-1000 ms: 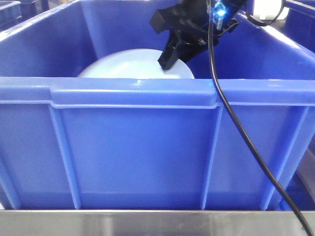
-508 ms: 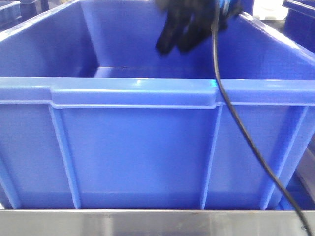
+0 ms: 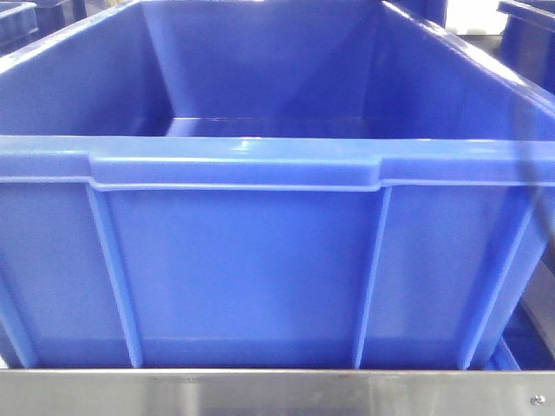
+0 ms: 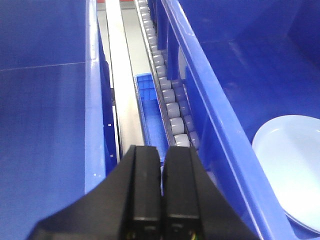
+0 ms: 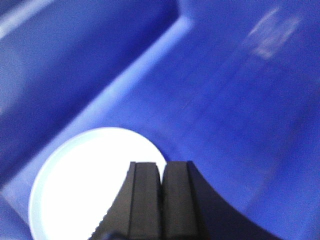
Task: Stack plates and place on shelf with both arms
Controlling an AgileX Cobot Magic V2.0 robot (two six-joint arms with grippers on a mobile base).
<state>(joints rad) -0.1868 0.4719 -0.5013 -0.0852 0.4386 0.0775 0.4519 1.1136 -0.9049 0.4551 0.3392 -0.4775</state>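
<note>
A pale blue-white plate (image 5: 85, 180) lies flat on the floor of a big blue crate (image 5: 225, 100). My right gripper (image 5: 162, 164) hangs above the plate's right edge, shut and holding nothing. In the left wrist view a plate (image 4: 292, 170) lies inside the right-hand crate (image 4: 220, 115); whether it is the same plate I cannot tell. My left gripper (image 4: 161, 150) is shut and empty, above the gap between two crates, left of that plate. The steel shelf (image 3: 260, 394) runs along the bottom of the front view. No plate or gripper shows in that view.
The blue crate's ribbed front wall (image 3: 243, 260) fills the front view. Between the crates run a row of grey rollers (image 4: 170, 100), a steel strip (image 4: 117, 75) and a small blue tray (image 4: 152, 115). Another blue crate wall (image 4: 45, 125) stands at the left.
A second ago the right gripper was at the tilted plate's rim in the crate. The plate then dropped out of the front view, and the gripper rose out of that view.
</note>
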